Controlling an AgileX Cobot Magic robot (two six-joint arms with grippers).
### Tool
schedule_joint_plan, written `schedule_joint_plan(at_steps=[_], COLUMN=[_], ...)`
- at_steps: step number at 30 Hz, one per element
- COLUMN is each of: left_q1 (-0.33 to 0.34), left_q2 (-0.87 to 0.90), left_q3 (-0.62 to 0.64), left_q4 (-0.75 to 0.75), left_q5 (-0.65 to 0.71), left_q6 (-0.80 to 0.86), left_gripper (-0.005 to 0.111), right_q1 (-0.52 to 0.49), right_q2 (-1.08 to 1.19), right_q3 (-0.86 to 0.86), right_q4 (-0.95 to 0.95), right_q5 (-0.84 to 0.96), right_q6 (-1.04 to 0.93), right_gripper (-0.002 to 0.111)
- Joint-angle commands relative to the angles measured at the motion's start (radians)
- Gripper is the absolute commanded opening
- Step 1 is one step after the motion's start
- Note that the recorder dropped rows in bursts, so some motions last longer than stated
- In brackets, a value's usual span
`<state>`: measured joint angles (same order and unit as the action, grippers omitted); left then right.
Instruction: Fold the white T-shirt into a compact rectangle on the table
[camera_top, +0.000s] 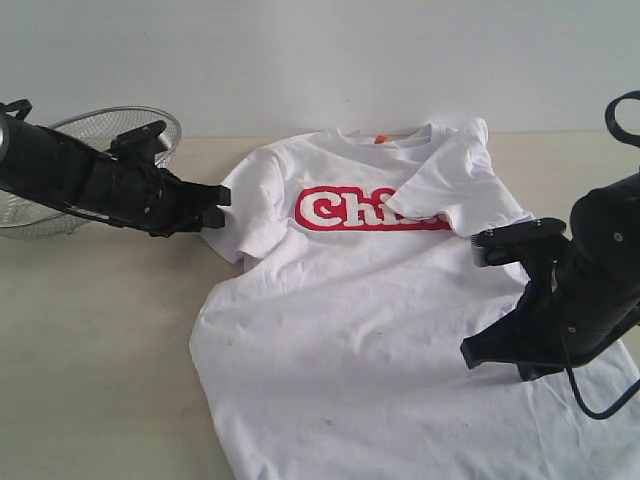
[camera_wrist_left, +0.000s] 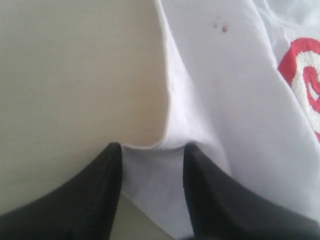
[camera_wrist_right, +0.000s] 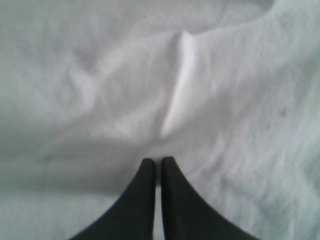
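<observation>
White T-shirt (camera_top: 380, 330) bears red lettering (camera_top: 345, 210); table (camera_top: 100, 350) is beige.

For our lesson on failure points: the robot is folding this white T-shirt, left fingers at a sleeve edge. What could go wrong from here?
1. The left fingers straddle only the hem of the unfolded sleeve, so they may pinch too little cloth and lose it.
2. The right fingers are shut on the cloth, so a pull might drag the white T-shirt across the table and disturb the folded sleeve.

Matte black left arm (camera_top: 80, 180), bulky black right arm (camera_top: 590, 290), thin looping black cable (camera_top: 600, 415), tapered black claw fingers (camera_wrist_left: 100, 190)
</observation>
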<state>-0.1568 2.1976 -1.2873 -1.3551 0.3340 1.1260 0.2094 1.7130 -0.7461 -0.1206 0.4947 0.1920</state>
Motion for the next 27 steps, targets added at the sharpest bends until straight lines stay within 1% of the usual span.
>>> schedule_joint_plan(at_steps=[1, 7, 8, 12, 14, 19, 21, 25, 27], left_q1=[-0.025, -0.027, -0.027, -0.025, -0.025, -0.016, -0.007, -0.003, -0.003], left_q2=[0.028, -0.001, -0.01, -0.047, -0.07, -0.119, -0.12, -0.1, -0.081], left_q3=[0.008, 0.003, -0.001, -0.022, -0.022, -0.022, -0.022, -0.022, -0.022], left_q4=[0.01, 0.01, 0.017, 0.062, 0.067, 0.136, 0.18, 0.355, 0.367], left_q5=[0.047, 0.047, 0.051, 0.062, 0.047, -0.01, -0.01, -0.008, -0.008], left_q6=[-0.016, -0.016, -0.016, -0.016, -0.016, -0.04, -0.088, -0.226, -0.245], left_gripper=[0.038, 0.039, 0.04, 0.054, 0.058, 0.058, 0.058, 0.058, 0.058], right_q1=[0.0, 0.0, 0.0, 0.0, 0.0, 0.0, 0.0, 0.0, 0.0], right_q2=[-0.01, -0.01, -0.01, -0.01, -0.01, -0.01, -0.01, -0.01, -0.01], right_q3=[-0.004, -0.004, -0.004, -0.004, -0.004, -0.004, -0.004, -0.004, -0.004], right_q4=[0.004, 0.007, 0.007, 0.009, 0.01, 0.01, 0.01, 0.016, 0.016], right_q5=[-0.006, -0.006, -0.006, -0.002, -0.002, -0.002, -0.002, 0.002, 0.002], right_q6=[-0.009, -0.011, -0.011, -0.016, -0.018, -0.018, -0.018, -0.025, -0.025], right_gripper=[0.0, 0.0, 0.0, 0.0, 0.0, 0.0, 0.0, 0.0, 0.0])
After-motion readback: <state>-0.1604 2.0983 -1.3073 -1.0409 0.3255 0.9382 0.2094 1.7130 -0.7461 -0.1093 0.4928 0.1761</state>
